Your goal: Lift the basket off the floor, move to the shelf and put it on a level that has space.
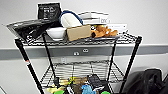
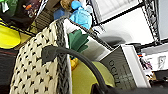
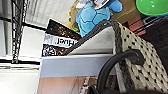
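1. White wall [image 1: 150,15] with a grey band across it stands behind the shelf [image 1: 136,47], a black wire rack seen close up from the head camera.
2. Its top tier carries a white bowl [image 1: 56,32], a brown cardboard box [image 1: 78,32], a dark box [image 1: 49,10], white boxes [image 1: 100,18] and an orange soft toy [image 1: 103,31].
3. One tier down, the level [image 1: 82,68] is bare wire grid.
4. Lower still, colourful items crowd together, among them a blue plush toy [image 1: 86,89].
5. Near that blue toy in both wrist views is the basket [image 2: 35,67], cream woven with dark flecks and a dark braided edge; whether it rests on a tier I cannot tell.
6. Inside it the left wrist view shows a green leafy piece [image 2: 77,41], a yellow-green rounded thing [image 2: 87,77] and a grey printed box [image 2: 120,70].
7. A dark curved handle [image 2: 82,60] arches across the basket's side.
8. Both wrist cameras sit close against the basket's opposite sides; neither gripper's grip can be made out.
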Robot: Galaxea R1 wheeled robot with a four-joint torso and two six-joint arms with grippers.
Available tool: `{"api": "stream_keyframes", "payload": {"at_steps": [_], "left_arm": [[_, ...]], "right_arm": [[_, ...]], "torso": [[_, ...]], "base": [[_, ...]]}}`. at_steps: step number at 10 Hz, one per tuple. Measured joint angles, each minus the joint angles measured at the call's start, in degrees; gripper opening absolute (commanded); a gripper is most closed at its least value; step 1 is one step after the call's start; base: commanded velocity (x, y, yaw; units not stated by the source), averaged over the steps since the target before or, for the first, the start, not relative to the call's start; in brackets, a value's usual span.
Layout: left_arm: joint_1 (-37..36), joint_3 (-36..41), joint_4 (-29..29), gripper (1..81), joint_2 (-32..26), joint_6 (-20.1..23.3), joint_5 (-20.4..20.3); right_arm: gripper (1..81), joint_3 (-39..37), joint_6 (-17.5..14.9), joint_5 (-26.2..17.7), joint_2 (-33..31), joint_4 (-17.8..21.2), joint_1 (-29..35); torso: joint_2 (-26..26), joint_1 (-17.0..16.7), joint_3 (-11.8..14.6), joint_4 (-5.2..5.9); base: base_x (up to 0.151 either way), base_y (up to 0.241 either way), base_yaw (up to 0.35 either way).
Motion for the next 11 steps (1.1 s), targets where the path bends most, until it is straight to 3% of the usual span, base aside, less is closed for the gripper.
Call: {"api": "stream_keyframes", "payload": {"at_steps": [11], "left_arm": [[-10.12,19.82,0.07,1.0,-11.14,-0.38,-0.77]], "right_arm": [[1.0,18.83,0.44,0.6,-10.89,1.66,8.92]], "torso": [[0.0,0.0,-0.02,0.0]], "base": [[0.0,0.0,0.0]]}}
